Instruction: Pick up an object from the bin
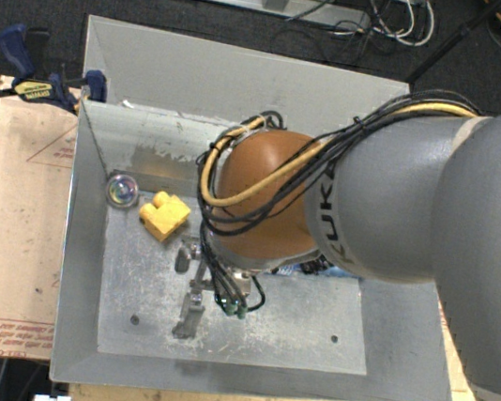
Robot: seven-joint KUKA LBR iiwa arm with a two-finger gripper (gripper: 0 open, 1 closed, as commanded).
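Yellow blk point(164, 216) & shiny ball point(122, 189) near gripper point(189, 289) over bare bin floor point(305, 328); claw state unclear.

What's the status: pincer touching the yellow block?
Apart. Camera view shows bare bin floor between the yellow block and the pincer, which sits below-right of it.

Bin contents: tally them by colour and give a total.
Yellow: 1, a yellow block
Clear and shiny: 1, a small round thing
Blue: 1, a blue thing mostly hidden under the arm
Total: 3 in view
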